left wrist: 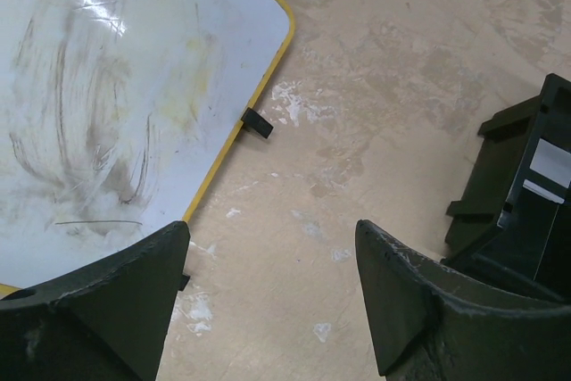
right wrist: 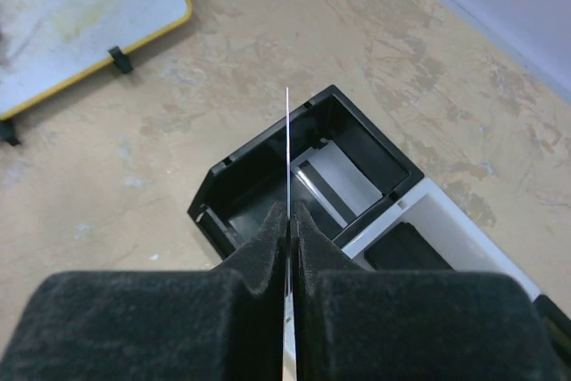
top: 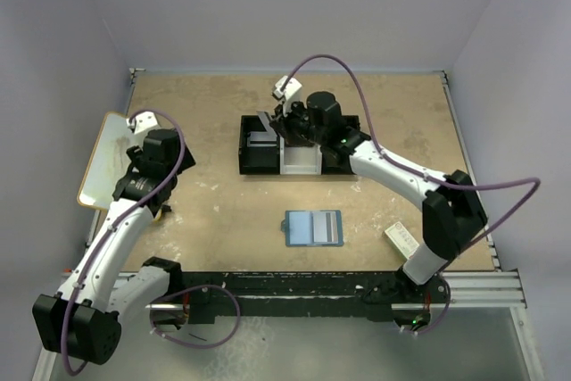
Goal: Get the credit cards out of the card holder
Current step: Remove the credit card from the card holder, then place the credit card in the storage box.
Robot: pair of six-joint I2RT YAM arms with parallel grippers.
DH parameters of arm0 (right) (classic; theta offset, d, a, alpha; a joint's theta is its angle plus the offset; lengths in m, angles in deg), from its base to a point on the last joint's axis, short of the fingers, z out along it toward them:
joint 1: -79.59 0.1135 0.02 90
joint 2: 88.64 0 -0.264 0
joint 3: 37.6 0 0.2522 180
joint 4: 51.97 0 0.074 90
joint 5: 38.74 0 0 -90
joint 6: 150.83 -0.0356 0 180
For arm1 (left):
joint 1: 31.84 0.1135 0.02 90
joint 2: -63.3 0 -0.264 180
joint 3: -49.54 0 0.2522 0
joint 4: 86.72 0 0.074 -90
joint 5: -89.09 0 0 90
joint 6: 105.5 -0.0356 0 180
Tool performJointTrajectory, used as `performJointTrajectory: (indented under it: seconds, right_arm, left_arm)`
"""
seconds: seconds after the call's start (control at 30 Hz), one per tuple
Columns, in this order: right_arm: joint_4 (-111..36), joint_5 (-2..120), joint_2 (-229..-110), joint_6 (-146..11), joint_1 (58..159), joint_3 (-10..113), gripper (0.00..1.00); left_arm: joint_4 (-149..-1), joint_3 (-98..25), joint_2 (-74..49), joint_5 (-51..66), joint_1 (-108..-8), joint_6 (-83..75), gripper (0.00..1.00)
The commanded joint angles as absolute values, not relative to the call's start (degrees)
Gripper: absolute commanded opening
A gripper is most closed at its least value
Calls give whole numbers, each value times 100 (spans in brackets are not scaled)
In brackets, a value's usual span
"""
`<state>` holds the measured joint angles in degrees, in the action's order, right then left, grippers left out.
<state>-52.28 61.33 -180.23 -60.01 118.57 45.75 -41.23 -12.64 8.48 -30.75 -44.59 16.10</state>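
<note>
The card holder (top: pixel 312 227), a small blue wallet, lies open and flat on the table near the front, apart from both grippers. My right gripper (top: pixel 281 125) is shut on a pale grey-white credit card (top: pixel 267 122) and holds it over the left end of the black-and-white tray (top: pixel 252 163). In the right wrist view the card (right wrist: pixel 287 144) shows edge-on, sticking up between the gripper's (right wrist: pixel 288 211) padded fingers. A pale flat rectangle (right wrist: pixel 337 180) lies in a black compartment below. No gold-yellow card is in view. My left gripper (left wrist: pixel 272 256) is open and empty above bare table.
A whiteboard with a yellow rim (top: pixel 105 162) lies at the left edge; it also shows in the left wrist view (left wrist: pixel 107 86). A thick white box with red print (top: pixel 402 238) sits at the front right. The tray's end (left wrist: pixel 526 194) is right of the left gripper.
</note>
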Motion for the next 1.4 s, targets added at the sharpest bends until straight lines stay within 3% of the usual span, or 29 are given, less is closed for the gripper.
performJointTrajectory:
  seconds: [0.0,0.8,1.37]
  right_arm:
    - [-4990,5927,-18506,-5484,11860,5368,0]
    - [-3092,5351,-20900,-3785,12151,7901,0]
    - [-2823,4713,-21295,-2284,12345,8094,0]
  left_arm:
    - [-4351,-1192,976,-3065,-4436,1422,73]
    - [-4406,-1158,1197,-3181,-4431,1452,75]
    - [-4390,-1146,1311,-3147,-4435,1481,75]
